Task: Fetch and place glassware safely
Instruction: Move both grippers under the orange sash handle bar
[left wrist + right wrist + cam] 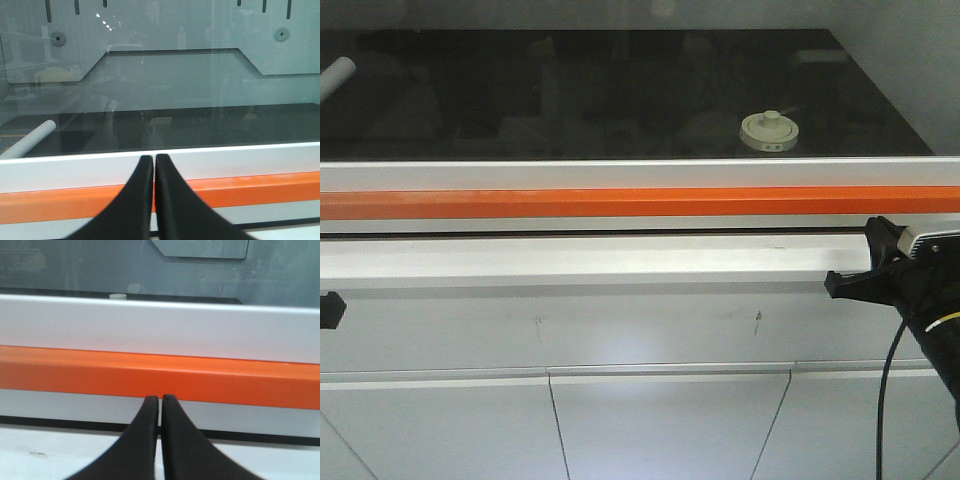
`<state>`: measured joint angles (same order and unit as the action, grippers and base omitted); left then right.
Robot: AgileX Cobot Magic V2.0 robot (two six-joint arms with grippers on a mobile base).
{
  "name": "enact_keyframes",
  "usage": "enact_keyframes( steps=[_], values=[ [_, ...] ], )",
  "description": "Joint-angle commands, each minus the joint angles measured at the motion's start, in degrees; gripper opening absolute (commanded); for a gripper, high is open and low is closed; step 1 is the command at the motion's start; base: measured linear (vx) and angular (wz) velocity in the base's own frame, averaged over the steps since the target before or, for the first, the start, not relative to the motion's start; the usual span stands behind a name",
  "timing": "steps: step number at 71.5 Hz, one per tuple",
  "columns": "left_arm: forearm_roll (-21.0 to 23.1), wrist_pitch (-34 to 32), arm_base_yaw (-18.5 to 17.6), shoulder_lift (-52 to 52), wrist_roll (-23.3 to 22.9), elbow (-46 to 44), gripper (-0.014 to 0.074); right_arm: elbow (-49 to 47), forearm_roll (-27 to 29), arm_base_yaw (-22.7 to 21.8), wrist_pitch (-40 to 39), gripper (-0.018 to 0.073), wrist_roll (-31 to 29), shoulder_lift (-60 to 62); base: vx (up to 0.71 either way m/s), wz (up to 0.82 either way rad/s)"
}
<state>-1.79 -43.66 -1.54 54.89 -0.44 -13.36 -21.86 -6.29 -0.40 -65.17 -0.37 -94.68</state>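
The glassware [770, 131] is a squat jar with a round off-white knobbed lid, standing on the dark worktop [570, 100] inside the cabinet, right of centre. In the right wrist view only the top of its lid [117, 296] peeks over the white sill. My left gripper [153, 157] is shut with nothing in it, facing the sill; only a black bit of it [328, 308] shows at the left edge of the front view. My right gripper [160, 398] is shut and empty too, low in front of the orange strip, well short of the jar. Its arm [910, 280] is at the right.
A white sill [620, 175] and an orange strip [620, 203] run across the front of the worktop. A white tube [335, 75] lies at the far left of the dark surface. White cabinet doors [660, 420] are below. The back panel [165, 65] shows reflections.
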Motion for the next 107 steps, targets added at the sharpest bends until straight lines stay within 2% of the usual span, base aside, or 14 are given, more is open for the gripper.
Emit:
enact_keyframes(
  steps=[1, 63, 107],
  values=[
    [0.4, -4.7, 0.0, -0.1, -0.1, -1.3, -0.0007, -1.8, -0.4, 0.1, -4.9, -0.0003, -0.2, 0.1, 0.0, 0.0],
    [0.4, -4.7, 0.0, -0.1, -0.1, -1.3, -0.0007, -10.2, -0.4, 0.1, -3.6, -0.0003, -0.2, -9.7, 0.0, 0.0],
    [0.4, -2.7, 0.0, 0.2, -0.1, -1.3, -0.0007, -12.1, -0.4, 0.1, -5.9, -0.0003, -0.1, -9.7, 0.0, 0.0]
  ],
)
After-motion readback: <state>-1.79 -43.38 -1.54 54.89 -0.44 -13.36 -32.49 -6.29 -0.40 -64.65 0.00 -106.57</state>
